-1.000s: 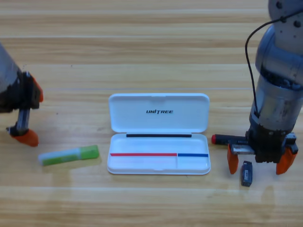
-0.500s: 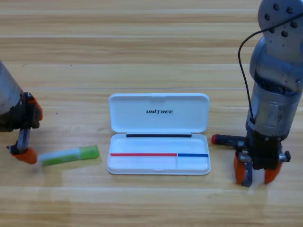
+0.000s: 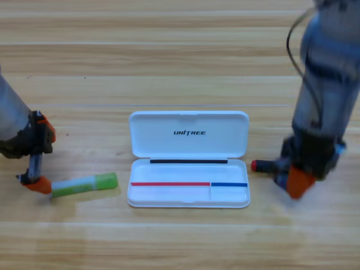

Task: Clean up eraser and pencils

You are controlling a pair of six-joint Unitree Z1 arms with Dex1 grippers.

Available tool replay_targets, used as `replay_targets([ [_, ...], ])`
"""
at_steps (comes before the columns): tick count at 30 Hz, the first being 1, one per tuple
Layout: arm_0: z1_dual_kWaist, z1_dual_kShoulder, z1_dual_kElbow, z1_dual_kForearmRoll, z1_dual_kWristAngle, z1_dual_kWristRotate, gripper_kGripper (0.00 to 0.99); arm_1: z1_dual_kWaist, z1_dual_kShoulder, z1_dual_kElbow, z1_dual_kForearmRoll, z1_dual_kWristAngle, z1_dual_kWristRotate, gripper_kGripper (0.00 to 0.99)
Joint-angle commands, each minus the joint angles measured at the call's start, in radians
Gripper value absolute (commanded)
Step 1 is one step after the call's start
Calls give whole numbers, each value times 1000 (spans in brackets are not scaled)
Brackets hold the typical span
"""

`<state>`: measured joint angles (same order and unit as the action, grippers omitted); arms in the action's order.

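At the middle of the wooden table in the high view, the white case lies open, its lid folded back toward the top of the picture and its tray toward the bottom. Left of the case, apart from it, the green pencil lies nearly level on the wood, its bright green end toward the case and its pale end toward the left. The left gripper comes in from the left edge and hangs at that pale end, its lower orange jaw touching or just beside the tip of the stick, its upper orange jaw higher against the black body; the jaws stand apart and clamp nothing. Right of the case, the black pencil shows only its red end and a short dark length before it passes under the right gripper. That gripper points down at the table just right of the case's tray, blurred. Whether its jaws are apart or together I cannot tell. The eraser cannot be seen.
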<state>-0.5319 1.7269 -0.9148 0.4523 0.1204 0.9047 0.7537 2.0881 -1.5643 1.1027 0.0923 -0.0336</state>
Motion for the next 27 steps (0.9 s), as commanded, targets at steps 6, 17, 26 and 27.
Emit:
replay_targets([
  [6, -53, 115, 17, -67, 28, -29, 976, 61, 81, -186, 106, 12, -411, 0],
  [17, -88, 201, -38, -67, 32, -59, 976, 85, 227, -330, 106, 17, -549, 0],
  [26, -88, 221, -61, -63, 22, -76, 854, 96, 250, -318, 106, 64, -608, 0],
  [27, -88, 226, -64, -60, 22, -78, 833, 98, 248, -313, 106, 69, -615, 0],
])
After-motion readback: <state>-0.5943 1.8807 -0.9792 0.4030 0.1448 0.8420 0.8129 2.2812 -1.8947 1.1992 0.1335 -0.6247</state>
